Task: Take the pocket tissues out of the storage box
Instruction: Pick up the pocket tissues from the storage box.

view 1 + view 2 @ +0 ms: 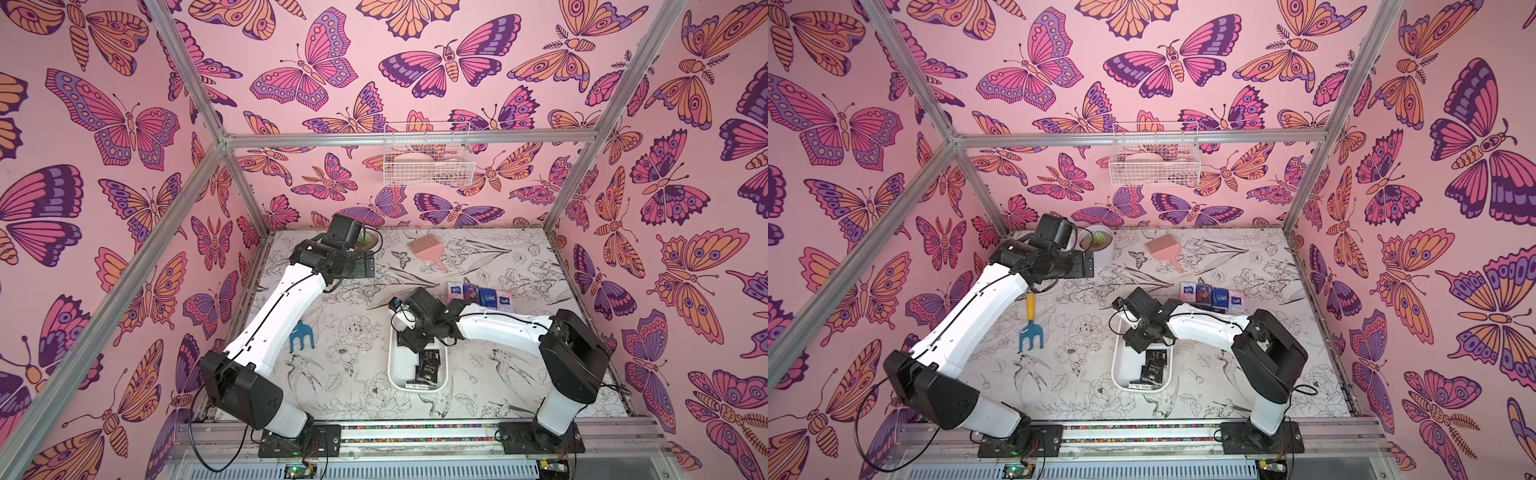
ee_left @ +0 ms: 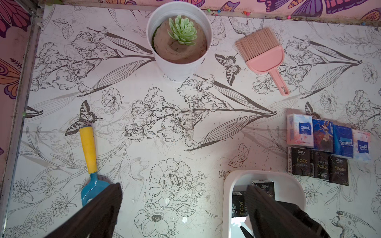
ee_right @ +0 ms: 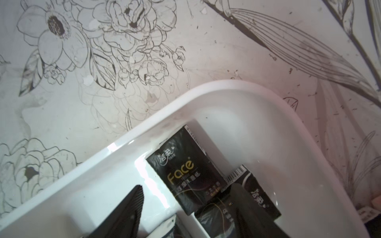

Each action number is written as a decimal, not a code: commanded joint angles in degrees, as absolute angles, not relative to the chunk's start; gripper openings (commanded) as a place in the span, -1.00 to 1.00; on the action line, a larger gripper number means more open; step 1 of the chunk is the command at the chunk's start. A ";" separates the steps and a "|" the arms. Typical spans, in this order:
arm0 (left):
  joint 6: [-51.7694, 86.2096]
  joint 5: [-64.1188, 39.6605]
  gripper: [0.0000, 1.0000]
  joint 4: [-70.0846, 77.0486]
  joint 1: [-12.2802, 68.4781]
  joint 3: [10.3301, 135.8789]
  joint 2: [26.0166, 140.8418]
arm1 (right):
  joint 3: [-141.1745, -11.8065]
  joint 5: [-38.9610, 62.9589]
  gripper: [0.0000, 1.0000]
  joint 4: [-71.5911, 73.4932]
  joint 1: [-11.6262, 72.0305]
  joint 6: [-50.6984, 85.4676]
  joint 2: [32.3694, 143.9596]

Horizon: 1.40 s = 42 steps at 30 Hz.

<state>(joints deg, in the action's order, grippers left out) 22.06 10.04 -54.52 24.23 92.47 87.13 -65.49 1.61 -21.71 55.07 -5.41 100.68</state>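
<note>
The storage box (image 1: 392, 365) is a shallow white tray at the table's front middle, also in a top view (image 1: 1115, 370). Several black pocket tissues (image 3: 185, 169) marked "Face" lie inside it. More pocket tissues (image 2: 327, 140) lie in two rows on the table behind the box, coloured ones at the back and black ones in front. My right gripper (image 3: 188, 186) is down inside the box, open, its fingers either side of the black packets. My left gripper (image 2: 183, 185) hangs open and empty, high at the back left near the pot.
A white pot with a green succulent (image 2: 179, 61) stands at the back left, a pink brush (image 2: 261, 55) beside it. A blue fork with a yellow handle (image 1: 1030, 328) lies left of the box. A white wire basket (image 1: 428, 162) hangs on the back wall.
</note>
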 commanded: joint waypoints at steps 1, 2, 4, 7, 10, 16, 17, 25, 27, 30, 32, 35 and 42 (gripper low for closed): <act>21.58 10.73 0.99 -56.04 23.56 91.41 85.64 | -64.70 1.48 0.45 -19.88 55.81 -14.38 101.05; 21.53 10.72 1.00 -56.01 23.55 91.32 85.62 | -64.45 1.91 0.47 -19.96 55.81 -16.15 101.64; 21.54 10.72 1.00 -56.07 23.40 91.31 85.59 | -64.35 2.54 0.47 -20.46 55.81 -18.67 102.70; 21.43 10.56 1.00 -56.06 23.20 91.32 85.39 | -64.16 2.18 0.50 -20.24 55.81 -22.31 104.70; 21.29 10.63 1.00 -56.04 23.03 91.10 85.19 | -64.49 1.58 0.51 -19.25 55.72 -24.24 106.75; 21.18 10.63 0.99 -56.09 22.72 90.70 84.69 | -65.23 2.75 0.39 -18.08 55.50 -24.49 109.46; 21.23 10.63 1.00 -56.08 22.59 90.70 84.60 | -65.22 3.49 0.33 -18.16 55.39 -24.10 109.36; 21.17 10.28 1.00 -56.13 22.41 91.23 84.86 | -64.88 12.83 -0.20 -19.70 52.83 -20.70 105.09; 21.18 10.20 0.99 -56.10 22.41 91.32 84.95 | -64.64 15.10 -0.23 -19.80 51.92 -19.68 103.27; 21.09 10.28 0.99 -56.12 22.46 91.57 85.14 | -63.76 17.09 -0.23 -19.67 50.76 -18.09 99.43; 21.01 10.14 0.99 -56.18 22.36 91.91 85.33 | -62.79 19.88 -0.22 -19.12 49.00 -15.86 96.36; 20.92 9.93 1.00 -56.08 22.32 92.45 85.67 | -59.37 24.50 -0.22 -15.94 44.89 -10.92 90.66; 20.97 8.99 1.00 -56.07 22.37 93.82 87.07 | -48.37 12.29 -0.18 -10.97 31.32 4.46 75.85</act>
